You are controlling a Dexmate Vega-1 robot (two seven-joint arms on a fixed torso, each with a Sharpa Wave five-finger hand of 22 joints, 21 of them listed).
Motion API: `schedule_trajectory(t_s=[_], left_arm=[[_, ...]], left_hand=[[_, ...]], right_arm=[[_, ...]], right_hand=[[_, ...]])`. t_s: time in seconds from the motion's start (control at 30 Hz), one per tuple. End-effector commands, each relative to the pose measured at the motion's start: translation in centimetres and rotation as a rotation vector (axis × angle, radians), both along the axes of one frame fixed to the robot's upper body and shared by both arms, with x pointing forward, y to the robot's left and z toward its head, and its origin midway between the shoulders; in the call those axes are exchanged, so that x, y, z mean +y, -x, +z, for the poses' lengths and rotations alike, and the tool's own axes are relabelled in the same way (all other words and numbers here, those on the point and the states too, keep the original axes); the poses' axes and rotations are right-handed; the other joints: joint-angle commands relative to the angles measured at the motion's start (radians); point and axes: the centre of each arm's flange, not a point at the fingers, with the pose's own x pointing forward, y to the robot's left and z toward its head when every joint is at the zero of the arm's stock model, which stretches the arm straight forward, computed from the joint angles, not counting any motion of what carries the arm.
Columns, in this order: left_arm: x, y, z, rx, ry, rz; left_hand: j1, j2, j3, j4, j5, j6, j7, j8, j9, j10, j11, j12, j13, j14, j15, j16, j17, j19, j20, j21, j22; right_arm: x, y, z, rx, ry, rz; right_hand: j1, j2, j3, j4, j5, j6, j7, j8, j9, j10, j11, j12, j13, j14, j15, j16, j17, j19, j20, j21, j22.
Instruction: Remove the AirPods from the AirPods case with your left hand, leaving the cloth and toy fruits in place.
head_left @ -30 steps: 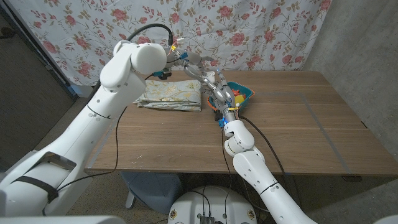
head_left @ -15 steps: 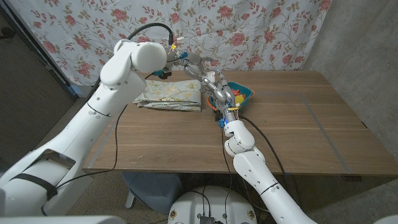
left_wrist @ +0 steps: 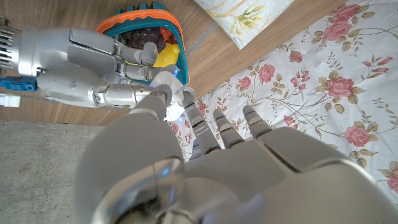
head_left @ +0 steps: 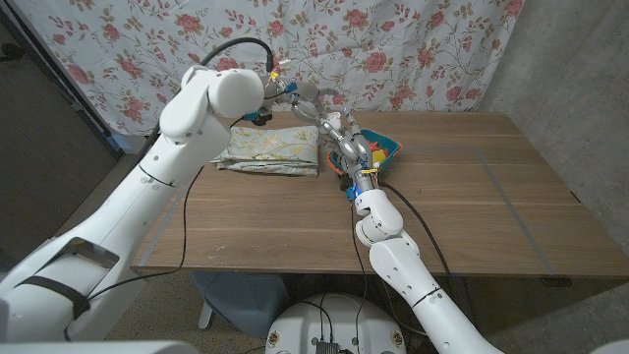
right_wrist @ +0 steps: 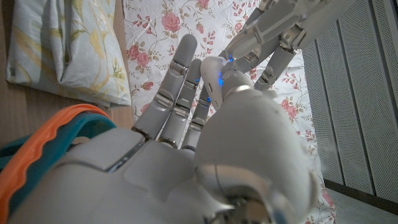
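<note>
A flowered curtain (head_left: 393,44) hangs behind the wooden table (head_left: 472,206). A folded cloth (head_left: 270,149) lies beside a wavy-rimmed bowl (head_left: 388,147) of toy fruit (left_wrist: 163,57). The left hand (head_left: 295,98) and the right hand (head_left: 339,133) meet around a small white case (left_wrist: 169,93); the right hand grips it.

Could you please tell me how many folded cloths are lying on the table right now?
1. The folded floral cloth lies at the table's far side, left of the bowl of toy fruits. Another could be hidden behind the robot's raised arms, though nothing suggests it.

Left hand (left_wrist: 249,174) raised against the right hand (left_wrist: 93,68), a small white AirPods case (left_wrist: 169,93) pinched between the latter's fingers (left_wrist: 217,127). Behind: orange-rimmed bowl (left_wrist: 134,18) of toy fruits (left_wrist: 163,57), folded cloth (left_wrist: 245,18), wooden table (left_wrist: 211,56), rose-print curtain (left_wrist: 329,87).
</note>
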Motion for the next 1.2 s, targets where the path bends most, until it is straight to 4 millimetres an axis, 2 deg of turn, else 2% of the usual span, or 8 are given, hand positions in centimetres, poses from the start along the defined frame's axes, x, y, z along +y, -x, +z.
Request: schedule_trajectory(t_s=[0.03,0.27,0.53,1.07,1.2], left_arm=[[0.14,-0.13,-0.25,0.006,0.015,-0.013],[0.12,-0.25,-0.31,0.020,0.010,-0.019],[0.04,-0.50,-0.73,0.049,0.015,-0.034],[0.35,-0.14,-0.93,0.033,0.048,-0.056],[0.44,-0.10,-0.95,0.042,0.052,-0.058]], left_hand=[[-0.001,-0.001,0.003,-0.004,-0.004,0.011,-0.001,0.003,0.002,0.015,-0.002,0.019,0.019,0.021,-0.009,0.008,0.004,0.008,0.002,0.009,0.003],[0.007,-0.025,-0.004,-0.025,-0.010,0.020,-0.009,0.002,0.003,-0.040,0.002,0.005,0.028,-0.029,0.016,-0.020,-0.002,0.007,-0.002,0.007,0.003],[0.011,-0.032,-0.006,-0.031,-0.014,0.037,-0.020,0.007,0.003,-0.041,-0.001,0.000,0.027,-0.031,0.014,-0.022,-0.006,0.007,-0.003,0.006,0.003],[0.042,-0.011,0.009,-0.038,-0.013,0.046,-0.016,0.007,0.003,-0.012,-0.004,0.010,0.030,-0.015,0.009,-0.015,-0.006,0.013,0.002,0.007,0.003],[0.054,0.001,0.015,-0.037,-0.011,0.055,-0.016,0.008,0.003,0.005,-0.004,0.019,0.034,0.009,-0.005,-0.005,-0.002,0.015,0.002,0.007,0.002]], right_arm=[[0.05,0.01,0.15,-0.007,0.004,0.000],[0.12,0.06,0.06,-0.004,0.002,0.001],[0.05,0.23,0.03,-0.003,-0.004,-0.001],[0.18,0.36,0.05,0.019,-0.014,0.063],[0.18,0.37,0.06,0.023,-0.016,0.072]], right_hand=[[0.015,0.003,0.000,0.002,0.005,0.007,-0.001,0.004,0.003,0.103,-0.093,0.007,0.002,0.047,-0.180,-0.001,0.005,-0.034,-0.129,0.007,0.004],[0.015,0.003,0.000,0.002,0.005,0.008,0.000,0.005,0.003,0.104,-0.093,0.007,0.002,0.047,-0.180,-0.002,0.006,-0.036,-0.129,0.011,0.003],[0.016,0.003,0.000,0.001,0.006,0.010,0.002,0.005,0.003,0.106,-0.094,0.007,0.002,0.048,-0.180,-0.003,0.006,-0.037,-0.129,0.014,0.003],[0.017,0.004,-0.001,0.002,0.006,0.006,0.003,0.003,0.003,0.106,-0.093,0.005,-0.001,0.052,-0.180,-0.002,0.007,-0.034,-0.129,0.025,0.003],[0.017,0.004,-0.002,0.002,0.007,0.007,0.004,0.003,0.003,0.105,-0.094,0.004,-0.001,0.053,-0.180,-0.002,0.008,-0.034,-0.128,0.027,0.003]])
